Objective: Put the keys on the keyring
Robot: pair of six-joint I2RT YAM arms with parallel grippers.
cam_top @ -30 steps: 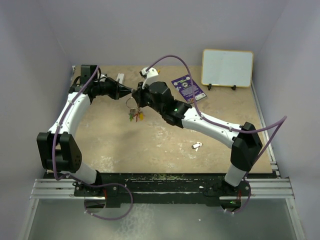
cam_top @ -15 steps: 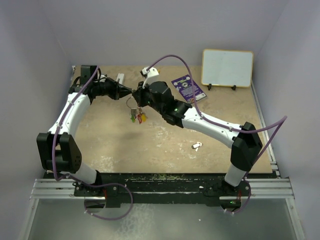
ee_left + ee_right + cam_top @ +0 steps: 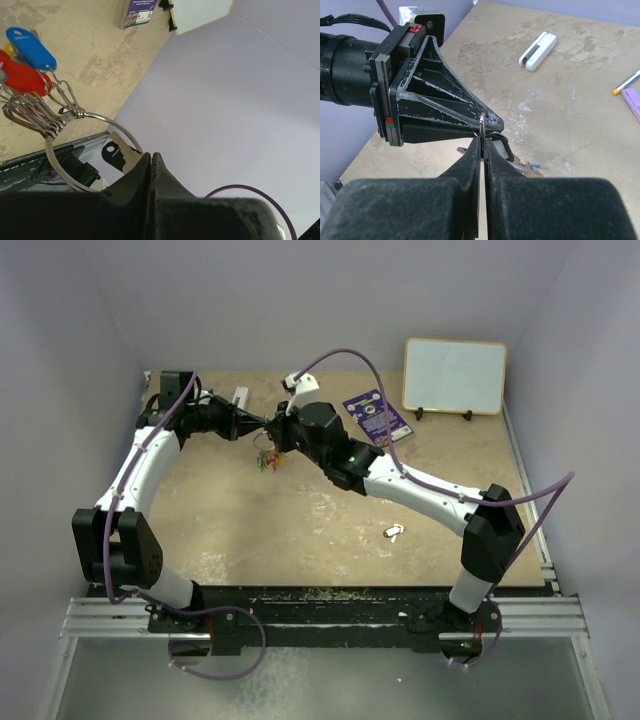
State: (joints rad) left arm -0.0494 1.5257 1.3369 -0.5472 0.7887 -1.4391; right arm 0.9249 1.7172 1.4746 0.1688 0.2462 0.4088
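— My left gripper point(image 3: 151, 156) is pinched tight on the keyring point(image 3: 116, 124), up in the air over the table, just left of the middle point(image 3: 300, 530). My right gripper point(image 3: 482, 140) is clamped on the same wire from the other side.
— How much is done?
— Most of it, I'd say. The keys point(image 3: 266, 460) hang off it in a bunch on small clips; I can see a blue tag point(image 3: 31, 48) and a red tag point(image 3: 20, 77). One loose key point(image 3: 394, 533) with a white tag lies on the table, well apart from the bunch, near my right arm point(image 3: 430, 495), so that looks like what's left. A bare metal key point(image 3: 122, 152) sits against my left gripper's tip; whether it is on the wire I cannot tell.
— Room to work?
— Tight behind: the back wall point(image 3: 330, 300) and left wall point(image 3: 50, 390) are near, and the purple card point(image 3: 377, 417) lies just beside my right arm. Toward the middle there is bare tabletop to swing into
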